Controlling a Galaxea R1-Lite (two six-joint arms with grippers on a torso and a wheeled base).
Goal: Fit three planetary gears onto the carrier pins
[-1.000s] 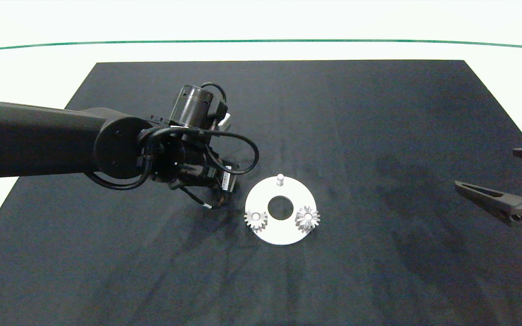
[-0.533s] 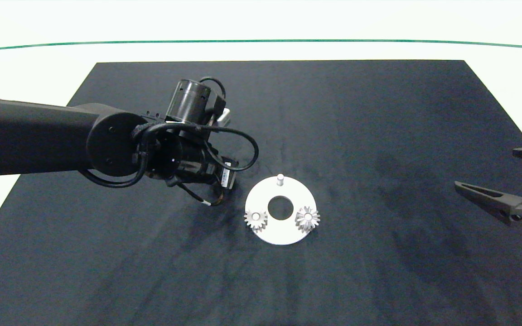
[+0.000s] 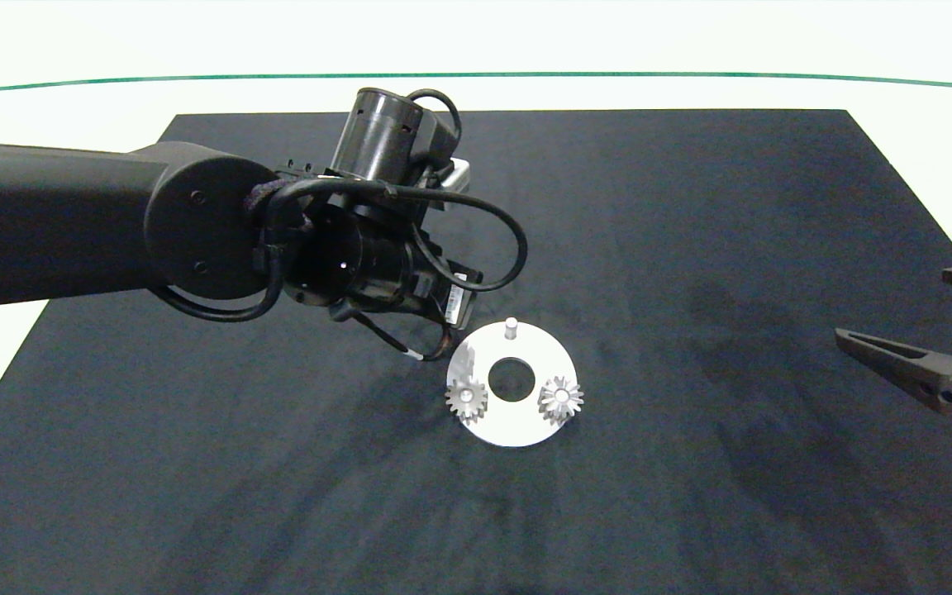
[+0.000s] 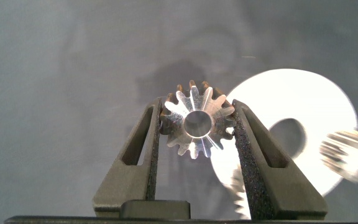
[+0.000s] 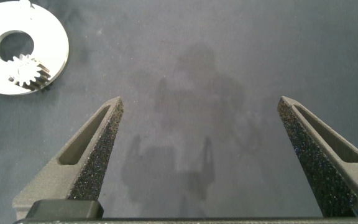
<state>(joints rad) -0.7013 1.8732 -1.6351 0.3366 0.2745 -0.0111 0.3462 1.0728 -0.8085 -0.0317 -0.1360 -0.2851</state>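
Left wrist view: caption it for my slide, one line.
Left gripper holds the third gear above the mat, beside the white disc.

No text, label or number is legible.

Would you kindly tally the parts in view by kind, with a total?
Gears: 3, with two on the disc and one in the left gripper
Bare pins: 1
Discs: 1
Mats: 1
Total: 6
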